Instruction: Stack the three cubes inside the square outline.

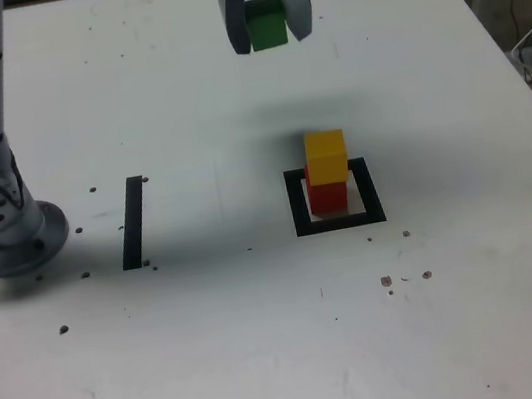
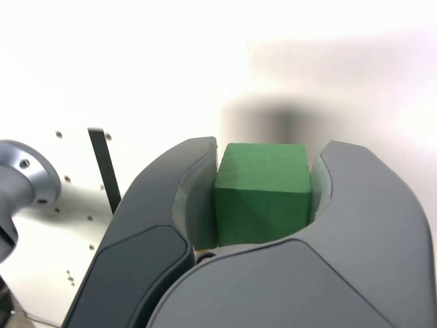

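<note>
Cubes two-thirds stacked; third in the grip, awaiting placement

The red cube [image 1: 329,198] sits within the square outline [image 1: 374,189], toward its left side in the exterior view, on the white tabletop [image 1: 239,346]. The yellow cube [image 1: 326,157] rests on top of it, its edges slightly out of line with the red one — a minor offset, in my judgement tolerable. The green cube [image 2: 263,193] is off the table, clamped between the fingers of the gripper [image 1: 268,30], which is well apart from the stack and to its left.

Progress: two cubes stacked, one outstanding. Remaining work, as assessed: bring the green cube over the yellow, lower it squarely and release. To the left lies a straight black strip [image 1: 133,223], not involved.

Markings: no brand, label or writing legible in either view — none on the cube faces, none on the gripper.
</note>
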